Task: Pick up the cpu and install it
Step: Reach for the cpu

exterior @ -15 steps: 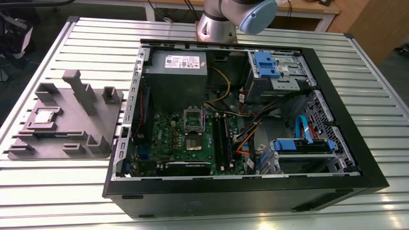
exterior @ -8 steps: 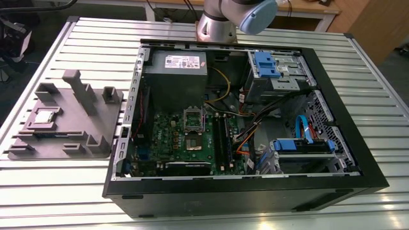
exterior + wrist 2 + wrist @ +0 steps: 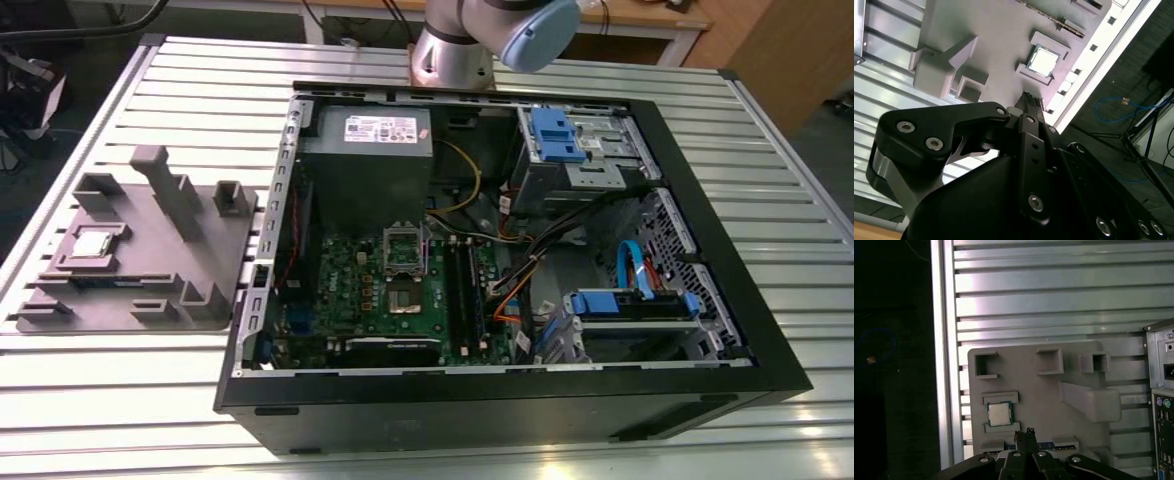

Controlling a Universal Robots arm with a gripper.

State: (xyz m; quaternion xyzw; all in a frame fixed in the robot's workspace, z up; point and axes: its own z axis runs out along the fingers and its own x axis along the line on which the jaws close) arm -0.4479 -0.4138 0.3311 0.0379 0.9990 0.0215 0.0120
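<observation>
Item: cpu (image 3: 999, 414), a flat square chip with its pale metal top upward, seated in a shallow recess of the grey fixture tray (image 3: 1049, 400) on the slatted tabletop (image 3: 1044, 305). In the exterior view it sits to the exterior view's left of the open computer case (image 3: 747, 330), well apart from the framed socket (image 3: 404, 250) on the green board. Tool (image 3: 1025, 433): tips pressed together, pinching nothing, poised over the tray. The cpu lies just beyond the tips, near but not touching, slightly off their line, and being square it offers no long axis to favour.
</observation>
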